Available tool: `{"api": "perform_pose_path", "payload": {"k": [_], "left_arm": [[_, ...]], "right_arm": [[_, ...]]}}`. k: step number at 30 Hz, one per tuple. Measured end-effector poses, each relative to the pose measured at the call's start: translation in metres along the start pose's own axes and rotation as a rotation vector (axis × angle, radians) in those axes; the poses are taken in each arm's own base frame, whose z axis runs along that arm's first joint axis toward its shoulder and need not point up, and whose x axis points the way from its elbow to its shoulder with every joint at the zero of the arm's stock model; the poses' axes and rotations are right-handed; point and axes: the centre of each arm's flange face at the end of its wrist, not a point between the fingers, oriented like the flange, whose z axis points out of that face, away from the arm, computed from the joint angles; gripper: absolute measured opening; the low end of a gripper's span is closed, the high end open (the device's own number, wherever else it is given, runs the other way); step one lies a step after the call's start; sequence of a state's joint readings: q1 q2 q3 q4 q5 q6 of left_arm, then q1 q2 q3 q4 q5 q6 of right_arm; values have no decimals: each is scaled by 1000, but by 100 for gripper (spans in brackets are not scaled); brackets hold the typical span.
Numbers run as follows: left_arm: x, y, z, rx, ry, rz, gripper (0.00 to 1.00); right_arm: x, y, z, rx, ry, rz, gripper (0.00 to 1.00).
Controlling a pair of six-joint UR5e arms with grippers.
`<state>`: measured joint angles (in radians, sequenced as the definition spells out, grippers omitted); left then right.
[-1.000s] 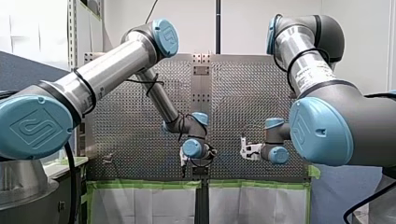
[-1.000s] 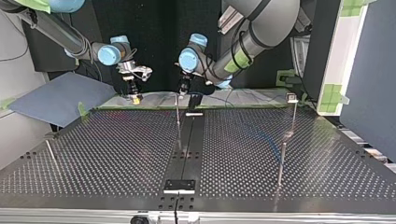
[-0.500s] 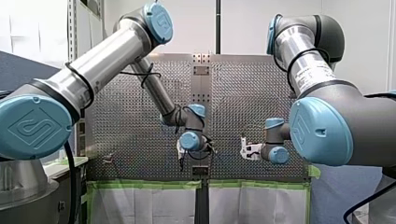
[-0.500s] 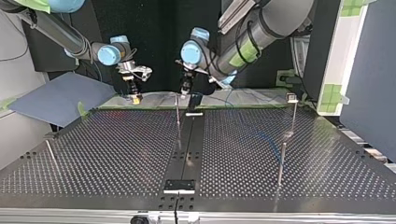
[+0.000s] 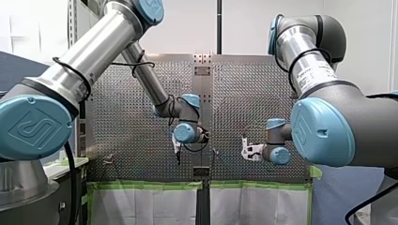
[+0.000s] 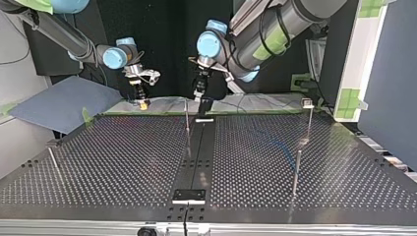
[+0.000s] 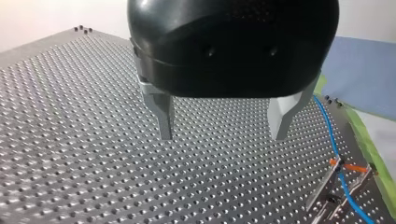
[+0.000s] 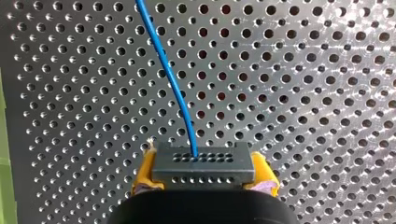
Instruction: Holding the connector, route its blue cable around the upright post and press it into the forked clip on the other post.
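While the right pincer (image 8: 203,176) clamps the connector (image 8: 203,162) of the blue cable (image 8: 170,79), the left pincer (image 7: 224,127) hangs spread above the desk (image 7: 70,116).

You are in a robotics lab. The left arm (image 5: 94,58) and right arm (image 5: 307,65), both industrial, reach over a perforated metal table (image 6: 123,157) edged with green tape (image 5: 141,185). Thin posts (image 6: 296,169) stand on it, a bare white wall (image 5: 244,23) runs behind, and a blue sheet (image 6: 59,105) lies beside it.
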<state>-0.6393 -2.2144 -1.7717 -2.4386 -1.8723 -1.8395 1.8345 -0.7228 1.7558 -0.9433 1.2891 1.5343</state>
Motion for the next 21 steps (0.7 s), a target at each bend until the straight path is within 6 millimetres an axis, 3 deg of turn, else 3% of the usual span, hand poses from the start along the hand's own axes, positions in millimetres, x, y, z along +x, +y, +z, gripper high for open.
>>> {"api": "perform_pose_path", "payload": {"k": [21], "left_arm": [[-42, 1, -62, 37, -84, -91, 100]], "right_arm": [[0, 0, 0, -1, 3, -1, 0]]}}
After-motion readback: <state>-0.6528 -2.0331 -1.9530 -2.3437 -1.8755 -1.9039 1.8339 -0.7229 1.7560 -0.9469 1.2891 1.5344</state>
